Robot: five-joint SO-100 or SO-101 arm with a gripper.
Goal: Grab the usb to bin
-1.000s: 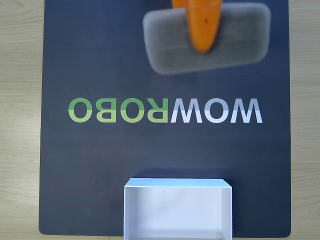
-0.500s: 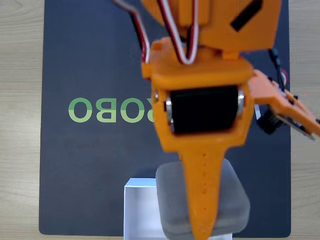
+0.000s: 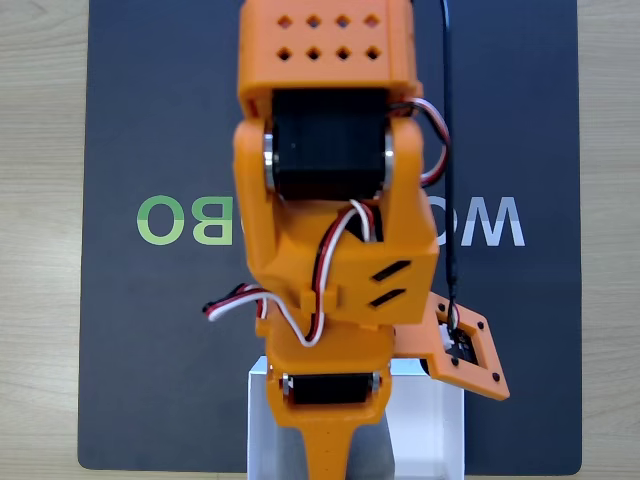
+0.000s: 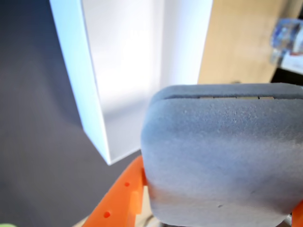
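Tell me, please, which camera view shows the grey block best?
The wrist view: the block looms large there, its matte face plain. In the fixed view the arm covers nearly all of it; a grey sliver shows.

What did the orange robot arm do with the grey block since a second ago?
The arm carried the grey block from the far end of the dark mat toward the white box at the near edge. The gripper is still holding it, now over the box. The box and mat stayed where they were.

Hobby desk; branded robot mat (image 3: pixel 150 120)
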